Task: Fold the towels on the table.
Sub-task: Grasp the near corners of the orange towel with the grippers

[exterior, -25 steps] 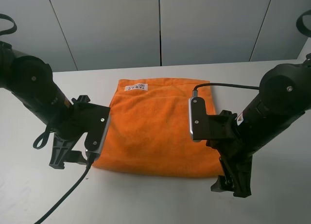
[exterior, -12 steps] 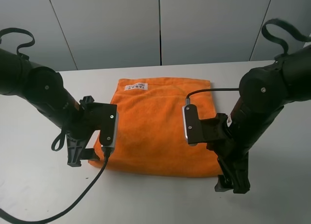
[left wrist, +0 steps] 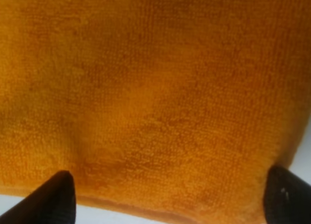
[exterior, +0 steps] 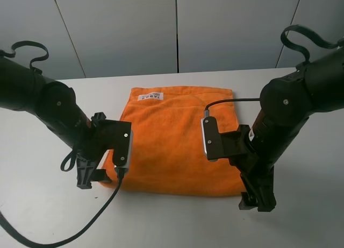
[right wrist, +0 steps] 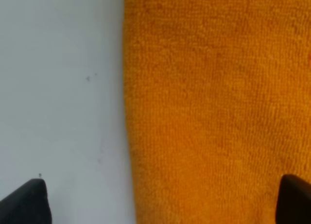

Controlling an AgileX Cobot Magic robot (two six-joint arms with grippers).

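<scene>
An orange towel [exterior: 172, 135] lies flat on the white table [exterior: 172, 226], its white label [exterior: 150, 97] near the far hem. My left gripper [exterior: 89, 174] hangs open at the towel's near left corner. In the left wrist view the towel [left wrist: 155, 88] fills the frame and the gripper [left wrist: 170, 207] has two dark fingertips [left wrist: 57, 197] wide apart over its hem. My right gripper [exterior: 257, 198] is open at the near right corner. The right wrist view shows the towel's edge [right wrist: 214, 107] running between that gripper's [right wrist: 160, 204] spread fingertips [right wrist: 25, 202].
Grey wall panels [exterior: 177, 27] stand behind the table's far edge. A black cable [exterior: 80, 226] trails from the left arm across the near table, and another [exterior: 231, 101] loops over the towel's far right part. Bare table [right wrist: 58, 88] lies beside the towel.
The left arm has moved right, bringing its gripper to the towel's near left corner. The right arm has shifted slightly left. The towel has not moved.
</scene>
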